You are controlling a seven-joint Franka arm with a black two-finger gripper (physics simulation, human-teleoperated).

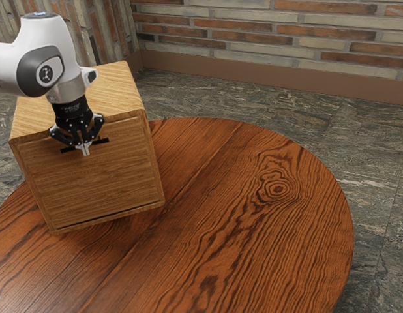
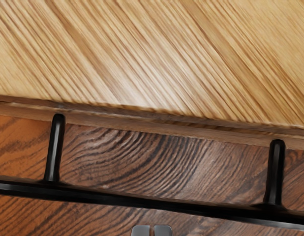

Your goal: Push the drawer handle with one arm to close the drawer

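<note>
Across the front of the cabinet, near its top edge, the drawer bore the black handle, its long bar lying sideways, roughly parallel to that edge. My hand pointed down just in front of the bar's middle, clenched, its fingertips together; I could not tell whether it touched. The wrist view showed two posts joining bar and drawer; the exterior view showed the cabinet on the round desk.
</note>
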